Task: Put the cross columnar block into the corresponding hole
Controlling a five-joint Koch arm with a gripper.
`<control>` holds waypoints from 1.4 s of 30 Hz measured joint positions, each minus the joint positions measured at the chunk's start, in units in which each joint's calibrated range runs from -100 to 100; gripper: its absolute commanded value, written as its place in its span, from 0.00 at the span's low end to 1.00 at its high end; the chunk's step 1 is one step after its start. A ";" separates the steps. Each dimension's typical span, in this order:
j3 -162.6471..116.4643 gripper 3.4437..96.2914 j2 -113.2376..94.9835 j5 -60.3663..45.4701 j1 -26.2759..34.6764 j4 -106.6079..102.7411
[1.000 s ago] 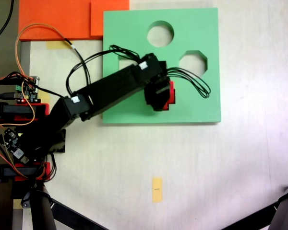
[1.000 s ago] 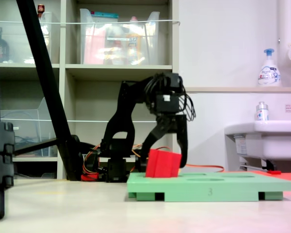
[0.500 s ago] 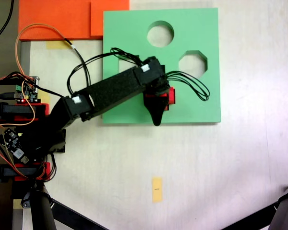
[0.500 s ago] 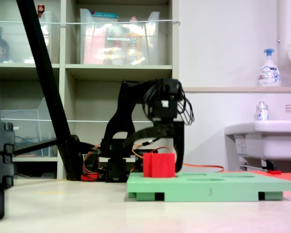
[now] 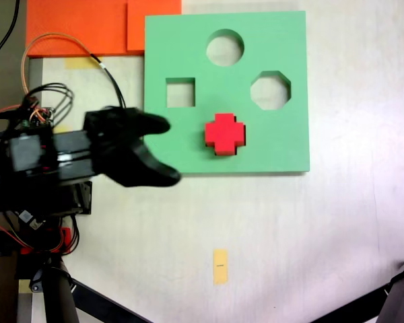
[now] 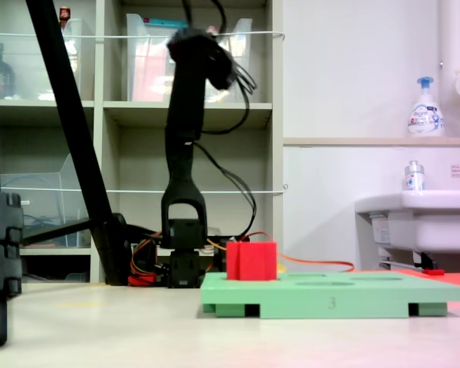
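One cross columnar block (image 5: 224, 132) seemingly seated in corresponding hole (image 5: 219, 153).

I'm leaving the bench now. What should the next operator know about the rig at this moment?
Gripper: open, empty, off the board's left edge in the first exterior view, arm raised.
Red block: upright in the cross hole of the green board; the second exterior view shows it sticking up above the surface, so its depth is unclear.
Done: block placed and released.
Left: perhaps check that it is fully seated.
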 measured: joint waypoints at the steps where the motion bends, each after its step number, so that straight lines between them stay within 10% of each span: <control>1: 0.10 0.61 -2.46 -2.59 -0.93 0.39; 10: -33.12 0.57 -11.63 -6.98 -8.74 19.19; 21: -135.91 0.55 -34.34 -18.66 -6.89 110.72; 42: -151.59 0.50 -34.75 -22.91 -5.57 106.02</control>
